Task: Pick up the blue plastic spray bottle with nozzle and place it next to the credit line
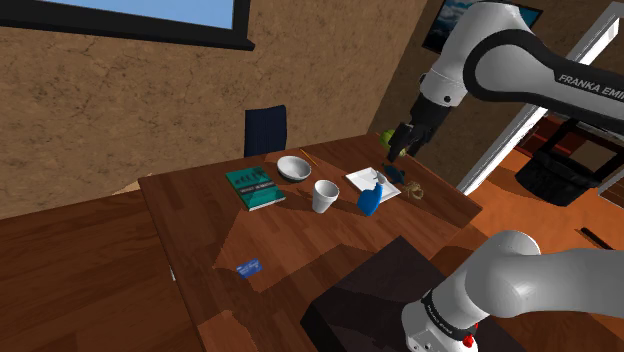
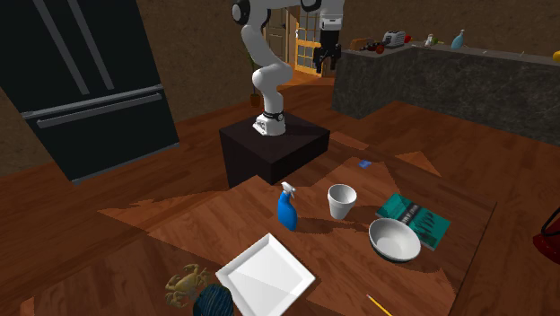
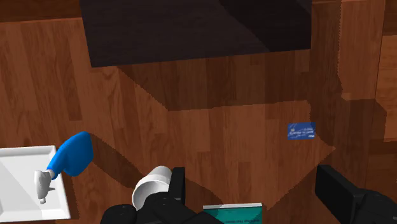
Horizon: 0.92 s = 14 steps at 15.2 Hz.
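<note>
Claw (image 1: 403, 140) spread, high above table (image 1: 200, 230); blue spray bottle (image 2: 287, 208) upright near cup (image 2: 341, 200).

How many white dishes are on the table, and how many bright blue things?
White dishes: 3 (cup, bowl, square plate)
Bright blue things: 2 (spray bottle, card)
Total: 5

One spray bottle (image 2: 287, 213), one cup (image 2: 341, 201), one bowl (image 2: 394, 240)
</note>
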Each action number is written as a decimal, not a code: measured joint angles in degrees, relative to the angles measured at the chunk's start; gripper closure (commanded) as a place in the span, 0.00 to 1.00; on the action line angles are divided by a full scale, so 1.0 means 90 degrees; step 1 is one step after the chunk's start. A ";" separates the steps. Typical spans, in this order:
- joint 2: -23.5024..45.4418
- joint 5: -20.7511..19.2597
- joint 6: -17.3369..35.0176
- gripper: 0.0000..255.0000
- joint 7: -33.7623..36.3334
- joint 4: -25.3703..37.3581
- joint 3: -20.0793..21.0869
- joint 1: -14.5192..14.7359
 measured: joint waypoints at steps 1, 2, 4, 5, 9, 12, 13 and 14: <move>0.0000 0.0000 0.0000 0.00 0.0000 0.0000 0.0000 0.0000; 0.0020 -0.0035 0.0073 0.00 -0.0057 -0.0055 -0.0052 -0.0024; 0.0135 -0.0155 0.0331 0.00 -0.0248 -0.0205 -0.0230 -0.0109; 0.0235 -0.0216 0.0468 0.00 -0.0349 -0.0243 -0.0323 -0.0154; 0.0589 -0.0437 0.1136 0.00 -0.0717 -0.0562 -0.0678 -0.0330; 0.0912 -0.0620 0.1553 0.00 -0.1062 -0.0648 -0.1005 -0.0489; 0.1041 -0.0677 0.1730 0.00 -0.1176 -0.0692 -0.1116 -0.0540; 0.1235 -0.0716 0.1920 0.00 -0.1273 -0.0684 -0.1212 -0.0576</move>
